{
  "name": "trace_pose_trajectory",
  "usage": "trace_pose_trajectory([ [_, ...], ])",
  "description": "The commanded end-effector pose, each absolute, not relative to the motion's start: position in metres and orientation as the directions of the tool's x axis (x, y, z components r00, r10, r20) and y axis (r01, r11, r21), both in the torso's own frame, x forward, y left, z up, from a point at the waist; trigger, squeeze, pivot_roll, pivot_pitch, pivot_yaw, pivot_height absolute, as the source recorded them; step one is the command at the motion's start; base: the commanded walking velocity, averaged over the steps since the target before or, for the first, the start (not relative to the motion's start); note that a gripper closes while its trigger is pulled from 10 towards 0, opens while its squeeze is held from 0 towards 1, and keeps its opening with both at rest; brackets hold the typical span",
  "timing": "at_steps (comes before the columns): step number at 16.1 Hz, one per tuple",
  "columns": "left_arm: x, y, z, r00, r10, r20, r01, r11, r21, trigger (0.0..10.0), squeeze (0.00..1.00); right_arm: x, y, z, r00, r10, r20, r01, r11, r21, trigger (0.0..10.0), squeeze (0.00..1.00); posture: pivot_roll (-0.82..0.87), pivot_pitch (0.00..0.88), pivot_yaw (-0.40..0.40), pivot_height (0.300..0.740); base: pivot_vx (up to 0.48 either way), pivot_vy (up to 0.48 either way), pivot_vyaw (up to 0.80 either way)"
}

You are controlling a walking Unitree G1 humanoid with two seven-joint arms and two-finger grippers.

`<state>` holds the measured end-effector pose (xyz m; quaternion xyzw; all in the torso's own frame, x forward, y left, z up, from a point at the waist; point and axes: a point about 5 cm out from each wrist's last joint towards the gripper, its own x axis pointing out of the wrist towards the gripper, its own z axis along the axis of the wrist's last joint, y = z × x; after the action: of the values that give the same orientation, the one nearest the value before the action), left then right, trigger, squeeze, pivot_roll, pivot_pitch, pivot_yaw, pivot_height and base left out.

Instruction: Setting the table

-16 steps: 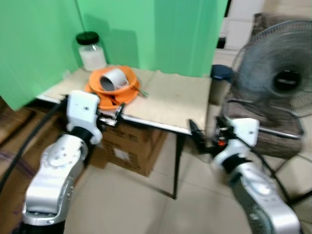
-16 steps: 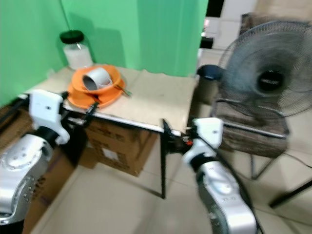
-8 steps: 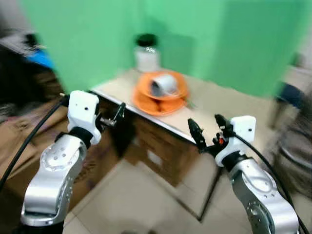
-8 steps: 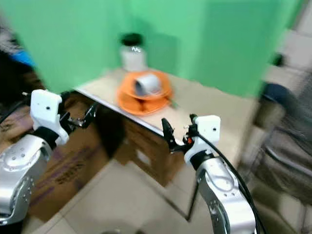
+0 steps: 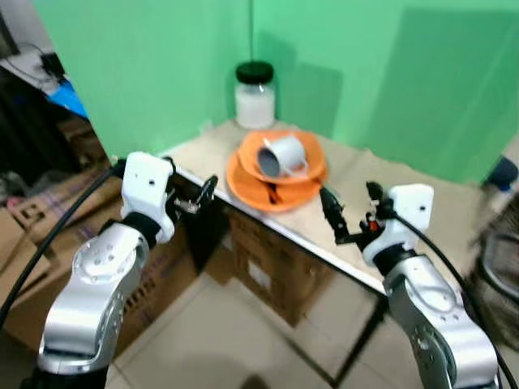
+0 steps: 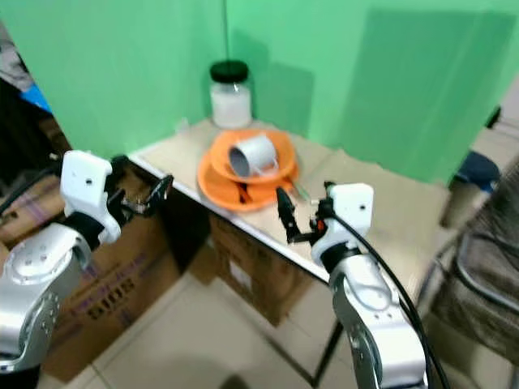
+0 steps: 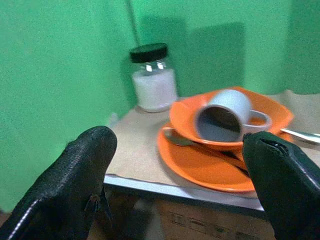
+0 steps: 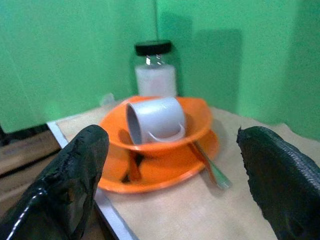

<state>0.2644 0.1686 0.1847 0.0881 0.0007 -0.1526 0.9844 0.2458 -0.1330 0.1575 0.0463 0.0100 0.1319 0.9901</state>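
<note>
An orange plate (image 5: 272,193) lies on the cloth-covered table (image 5: 203,150) with an orange bowl (image 5: 315,164) on it. A grey mug (image 5: 285,154) rests on its side in the bowl, its mouth turned toward me. A metal spoon (image 8: 210,169) sticks out from the plate's right side. Behind stands a glass jar (image 5: 255,96) with a black lid and white contents. My left gripper (image 5: 199,196) is open, held off the table's left front corner. My right gripper (image 5: 347,196) is open too, hovering at the table's front edge just right of the plate. Neither touches anything.
Cardboard boxes (image 5: 276,267) sit under the table and more boxes (image 5: 32,235) are stacked on the floor to the left. Green backdrop (image 5: 162,57) closes the table's back and left sides. A dark chair (image 6: 486,267) stands at the right edge. Tiled floor lies before the table.
The camera has swung and the table with the dishes now sits nearer and more central; the fan has left the view. Both grippers stay open and empty.
</note>
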Motion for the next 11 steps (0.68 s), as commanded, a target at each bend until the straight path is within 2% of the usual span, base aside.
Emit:
trace_pose_trajectory([
  [1, 0.2654, 0.1738, 0.1892, 0.958, -0.288, -0.017, 0.286, 0.94, 0.184, 10.0, 0.0, 0.2479, -0.1247, 0.1597, 0.959, 0.285, -0.002, -0.284, 0.955, 0.084, 10.0, 0.0, 0.09, 0.0, 0.017, 0.74, 0.352, 0.0, 0.0],
  [11, 0.2628, 0.1727, 0.1856, 0.95, -0.311, -0.035, 0.311, 0.931, 0.189, 10.0, 0.0, 0.2501, -0.1202, 0.1603, 0.949, 0.316, -0.024, -0.314, 0.948, 0.047, 10.0, 0.0, 0.08, 0.0, 0.015, 0.74, 0.352, 0.0, 0.0],
])
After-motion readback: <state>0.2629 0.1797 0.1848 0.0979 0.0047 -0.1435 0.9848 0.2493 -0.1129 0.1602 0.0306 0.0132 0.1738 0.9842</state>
